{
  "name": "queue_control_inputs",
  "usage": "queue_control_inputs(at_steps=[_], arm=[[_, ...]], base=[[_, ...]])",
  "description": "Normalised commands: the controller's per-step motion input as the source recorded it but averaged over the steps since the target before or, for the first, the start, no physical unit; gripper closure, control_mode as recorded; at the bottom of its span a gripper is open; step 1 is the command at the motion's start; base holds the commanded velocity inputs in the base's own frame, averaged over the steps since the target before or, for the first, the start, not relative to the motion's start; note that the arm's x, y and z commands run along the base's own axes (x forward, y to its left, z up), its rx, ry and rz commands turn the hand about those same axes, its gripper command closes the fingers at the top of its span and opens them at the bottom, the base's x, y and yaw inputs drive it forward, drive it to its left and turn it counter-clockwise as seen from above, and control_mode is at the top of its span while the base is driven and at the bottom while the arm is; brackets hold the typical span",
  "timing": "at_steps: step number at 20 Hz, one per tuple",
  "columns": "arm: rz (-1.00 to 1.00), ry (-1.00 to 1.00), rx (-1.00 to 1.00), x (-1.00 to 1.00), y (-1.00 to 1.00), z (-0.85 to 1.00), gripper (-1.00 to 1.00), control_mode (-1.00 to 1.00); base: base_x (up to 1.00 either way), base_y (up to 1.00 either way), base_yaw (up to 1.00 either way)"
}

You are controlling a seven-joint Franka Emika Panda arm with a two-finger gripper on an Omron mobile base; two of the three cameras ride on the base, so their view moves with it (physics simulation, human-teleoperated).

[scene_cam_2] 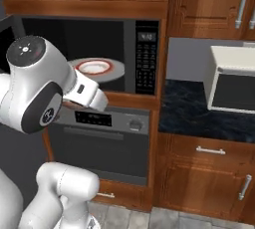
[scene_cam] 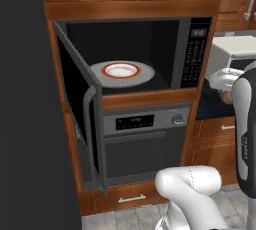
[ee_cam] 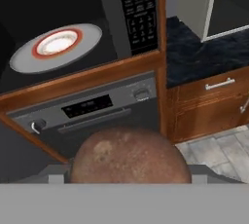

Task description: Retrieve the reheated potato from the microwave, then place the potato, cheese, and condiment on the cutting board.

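One potato point(ee_cam: 130, 156) sits clamped in the gripper point(ee_cam: 129, 179), outside the open microwave point(ee_cam: 127, 18).

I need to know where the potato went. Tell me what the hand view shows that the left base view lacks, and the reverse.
Hand view alone: a close view of the potato, a brown lump close to the camera at the pincer, outside the microwave. Left base view alone: the microwave's swung-open door and the white arm. Both: the potato, the open microwave cavity with a red-rimmed plate on the turntable and no potato on it, the keypad, the wall oven below, and the white toaster oven.
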Motion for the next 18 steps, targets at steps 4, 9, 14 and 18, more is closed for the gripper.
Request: queue_control_inputs(at_steps=[4, 9, 14, 18], arm=[[0.0, 0.0, 0.0, 0.0, 0.0, 0.0, 1.0, 1.0], [0.0, 0.0, 0.0, 0.0, 0.0, 0.0, 1.0, 1.0], [0.0, 0.0, 0.0, 0.0, 0.0, 0.0, 1.0, 1.0], [0.0, 0.0, 0.0, 0.0, 0.0, 0.0, 1.0, 1.0]], base=[[0.3, -1.0, 0.0], [0.44, -1.0, 0.0], [0.24, -1.0, 0.0], [0.03, -1.0, 0.0]])
